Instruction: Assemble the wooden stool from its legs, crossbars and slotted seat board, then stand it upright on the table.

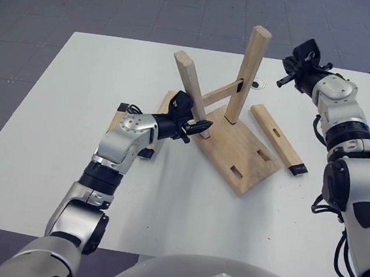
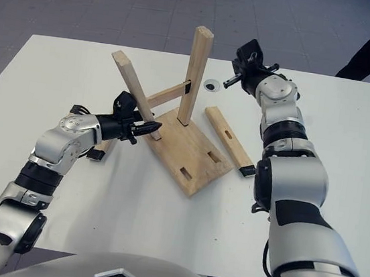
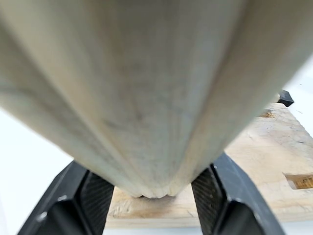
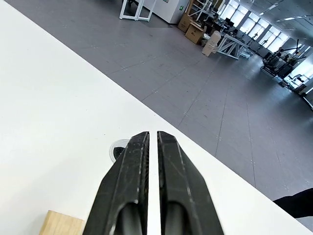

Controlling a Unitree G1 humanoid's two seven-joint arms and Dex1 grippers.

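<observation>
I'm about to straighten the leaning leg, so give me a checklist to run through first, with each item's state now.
1. Left gripper closed on the tilted pale wooden leg, near its lower end: ok.
2. That leg's foot seated in the flat wooden seat board: cannot tell.
3. Upright wooden leg standing on the board, wooden crossbar joining both legs: ok.
4. Right gripper shut, empty, clear above the white table: ok.
5. Loose wooden leg lying clear, right of the board: ok.
</observation>
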